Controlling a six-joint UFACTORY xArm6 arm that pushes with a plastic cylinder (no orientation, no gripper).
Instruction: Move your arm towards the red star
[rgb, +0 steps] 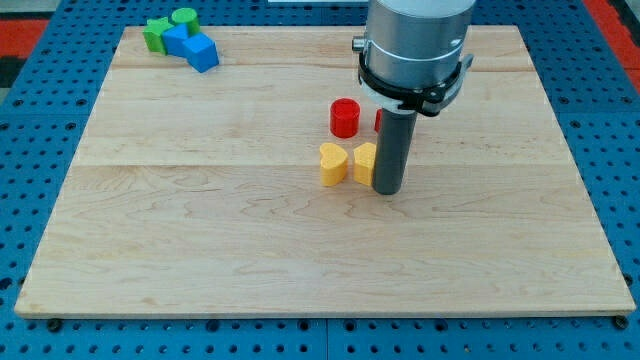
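Note:
The red star (380, 120) is mostly hidden behind my arm near the board's middle; only a red sliver shows at the rod's left edge. A red cylinder (344, 117) stands just to its left. My tip (387, 189) rests on the board just below the red star, touching the right side of a yellow block (364, 162). A yellow heart (333, 164) lies left of that block.
At the view's top left sits a cluster: a green star (155, 32), a green cylinder (184, 17), a blue block (176, 40) and a blue cube (202, 53). The wooden board (200, 230) lies on a blue pegboard.

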